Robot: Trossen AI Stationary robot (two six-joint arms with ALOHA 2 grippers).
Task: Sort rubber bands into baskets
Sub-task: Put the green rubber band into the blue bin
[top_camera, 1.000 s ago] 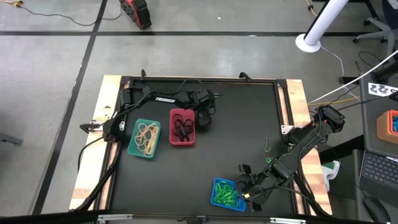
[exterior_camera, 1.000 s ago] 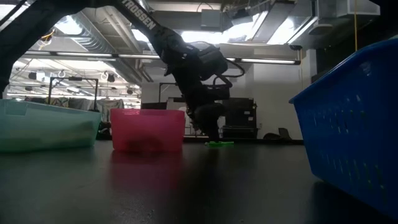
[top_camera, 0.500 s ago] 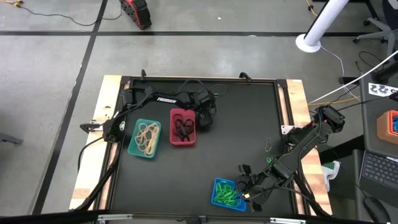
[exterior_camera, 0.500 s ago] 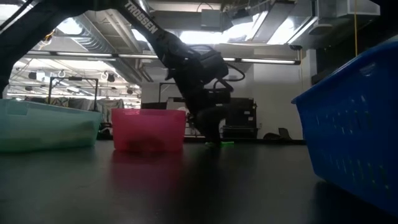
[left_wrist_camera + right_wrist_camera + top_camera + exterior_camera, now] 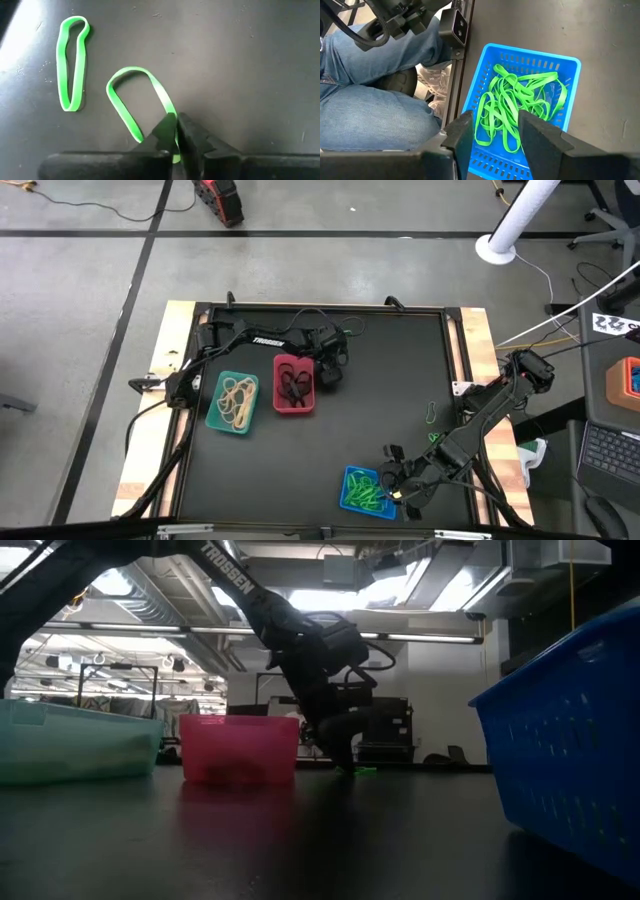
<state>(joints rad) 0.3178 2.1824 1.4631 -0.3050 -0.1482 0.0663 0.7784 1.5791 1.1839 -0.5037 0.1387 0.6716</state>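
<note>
1. The left gripper (image 5: 176,131) is down on the black table (image 5: 390,400), just beside the red basket (image 5: 293,384); its fingertips are pinched together on one side of a green rubber band (image 5: 134,102). White "TROSSEN" lettering runs along the left arm (image 5: 265,341), legible from above and in the low view.
2. Only the left wrist view shows the pinch clearly, with a second green band (image 5: 71,62) lying flat just beside the held one. In the low view a green sliver (image 5: 365,771) peeks out at the gripper's foot.
3. A second ago those fingers stood wide apart; they have now closed on the band.
4. The right gripper (image 5: 492,131) hovers over the blue basket (image 5: 470,100), its fingers parted and holding nothing, unchanged from before. A tangle of green bands (image 5: 515,107) fills that basket.
5. From above, tan bands (image 5: 237,399) lie in the teal basket (image 5: 215,420), black bands (image 5: 294,385) in the red one, and two loose green bands (image 5: 430,414) near the right arm.
6. The right wrist view alone shows a seated person's jeans (image 5: 375,100) past the table edge.
</note>
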